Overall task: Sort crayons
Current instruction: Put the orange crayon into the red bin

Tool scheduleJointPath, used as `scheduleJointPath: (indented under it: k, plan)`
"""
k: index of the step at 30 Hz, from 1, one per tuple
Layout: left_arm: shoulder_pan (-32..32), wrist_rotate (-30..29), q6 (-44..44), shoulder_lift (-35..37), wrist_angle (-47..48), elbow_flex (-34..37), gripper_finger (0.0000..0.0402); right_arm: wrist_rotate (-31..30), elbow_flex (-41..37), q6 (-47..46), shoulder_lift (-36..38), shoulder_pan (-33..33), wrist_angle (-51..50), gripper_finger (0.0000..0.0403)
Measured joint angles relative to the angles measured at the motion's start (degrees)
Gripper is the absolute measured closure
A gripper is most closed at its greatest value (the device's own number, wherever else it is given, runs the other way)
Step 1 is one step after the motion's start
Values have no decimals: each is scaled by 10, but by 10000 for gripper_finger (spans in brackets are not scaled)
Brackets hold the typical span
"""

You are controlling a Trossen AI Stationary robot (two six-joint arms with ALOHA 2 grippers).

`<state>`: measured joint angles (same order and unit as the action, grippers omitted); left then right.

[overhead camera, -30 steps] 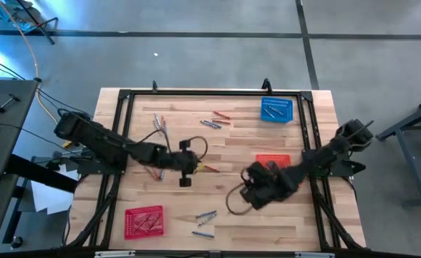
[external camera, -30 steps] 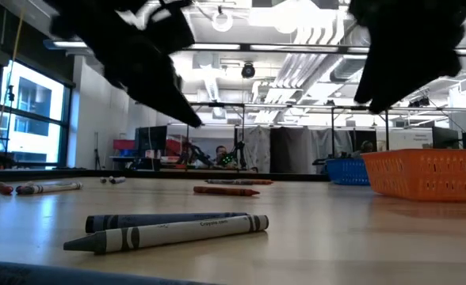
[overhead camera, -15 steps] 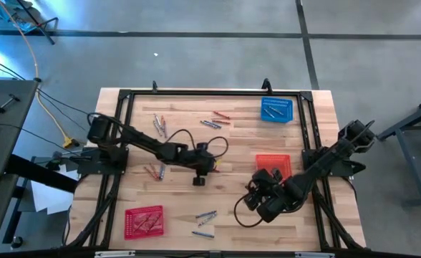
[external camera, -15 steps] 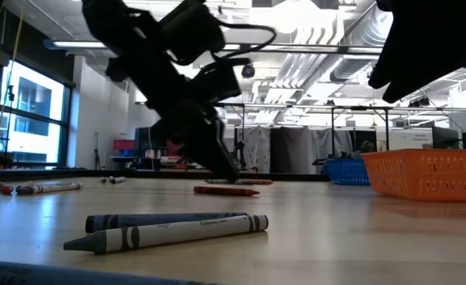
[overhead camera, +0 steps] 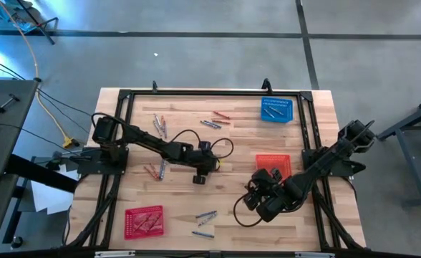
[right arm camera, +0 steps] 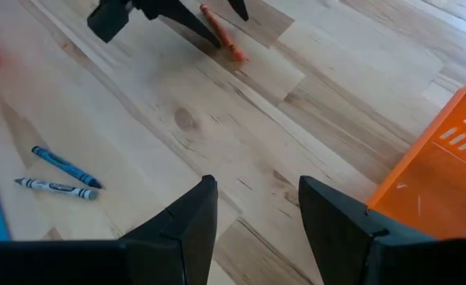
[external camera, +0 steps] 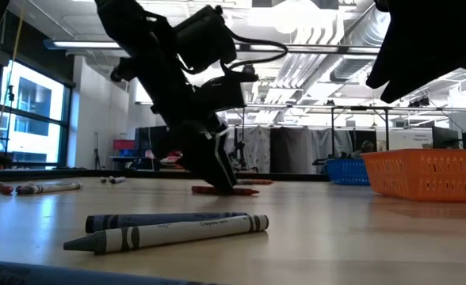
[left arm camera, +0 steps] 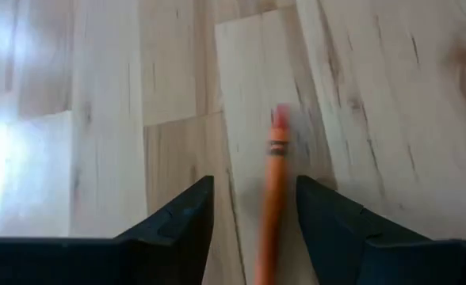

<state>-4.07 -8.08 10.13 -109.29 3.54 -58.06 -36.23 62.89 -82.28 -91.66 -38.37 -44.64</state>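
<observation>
Left gripper [left arm camera: 253, 207], fingers parted and empty, poised low at the table centre with an orange crayon [left arm camera: 272, 202] lying between them, unclamped. In the high view the crayon [overhead camera: 213, 168] is hidden beneath the gripper [overhead camera: 202, 170]; which way its tip points cannot be told there. In the left wrist view the crayon runs lengthwise along the gap, not across it. Likely fault: the fingers closing off-centre would roll or flick the round stick across the wooden table [overhead camera: 232, 143]. Right gripper [right arm camera: 253, 214], open and empty, waits at about 4 o'clock from centre, beside the red basket [overhead camera: 273, 162]. Blue basket [overhead camera: 276, 109] at 1 o'clock.
</observation>
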Motion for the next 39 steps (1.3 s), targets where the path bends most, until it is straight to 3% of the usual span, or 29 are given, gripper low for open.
scheduleJointPath:
  k: [7, 11, 21, 31, 39]
  plan:
    - [38, 94, -85, -5, 40, -2, 239, 0, 0, 2, 0, 0, 1, 231]
    - [46, 100, -106, -6, 43, -2, 253, 0, 0, 2, 0, 0, 1, 231]
    - [57, 92, -127, -6, 51, -1, 390, -4, 0, 4, 0, 0, 1, 231]
    - [57, 88, -131, 19, 69, 3, 399, -4, 0, 6, 0, 0, 1, 231]
    - [35, 85, -185, 135, 179, 3, 401, -6, 0, 18, 0, 0, 1, 231]
